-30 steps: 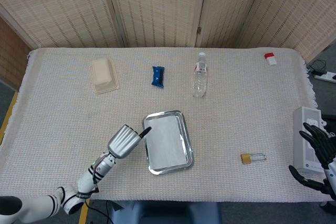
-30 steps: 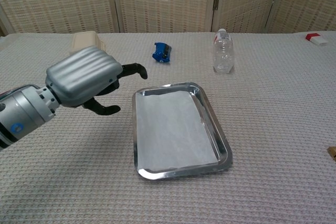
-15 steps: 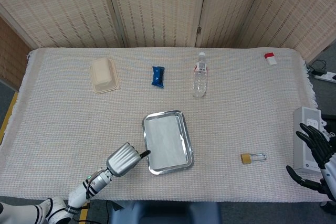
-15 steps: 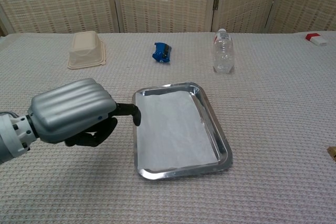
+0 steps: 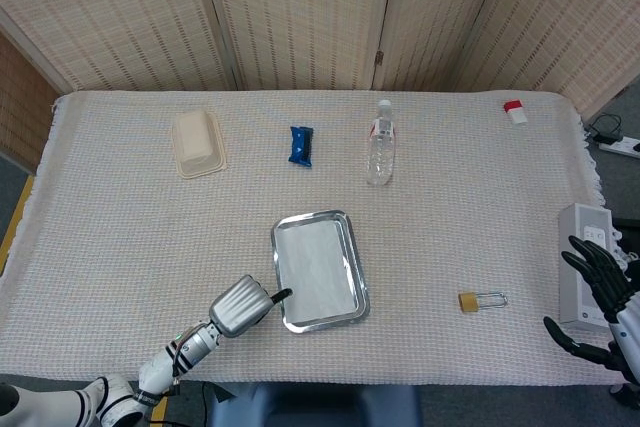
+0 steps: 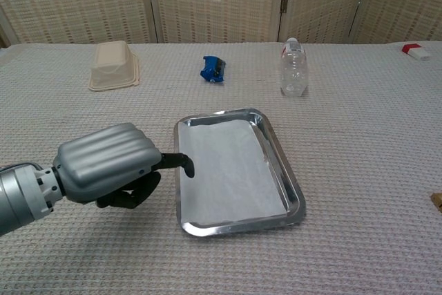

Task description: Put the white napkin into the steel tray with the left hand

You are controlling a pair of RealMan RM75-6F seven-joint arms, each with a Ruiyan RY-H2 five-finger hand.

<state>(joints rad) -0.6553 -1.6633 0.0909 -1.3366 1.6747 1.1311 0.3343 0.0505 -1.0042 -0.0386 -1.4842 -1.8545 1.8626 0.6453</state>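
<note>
The white napkin (image 6: 231, 169) lies flat inside the steel tray (image 6: 293, 191), long axis running toward the desk's far edge. The left robot hand (image 6: 110, 170) sits just left of the tray near the front edge, holding nothing, one finger pointing over the rim. The right robot hand (image 5: 598, 292), fingers spread, waits at the desk's right edge.

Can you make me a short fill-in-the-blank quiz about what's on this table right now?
1. The white napkin lies flat inside the steel ____.
2. The snack packet between the takeaway box and the water bottle is ____ in colour.
3. The left hand holds ____.
4. The water bottle lies on its ____.

Missing words: tray; blue; nothing; side
</note>
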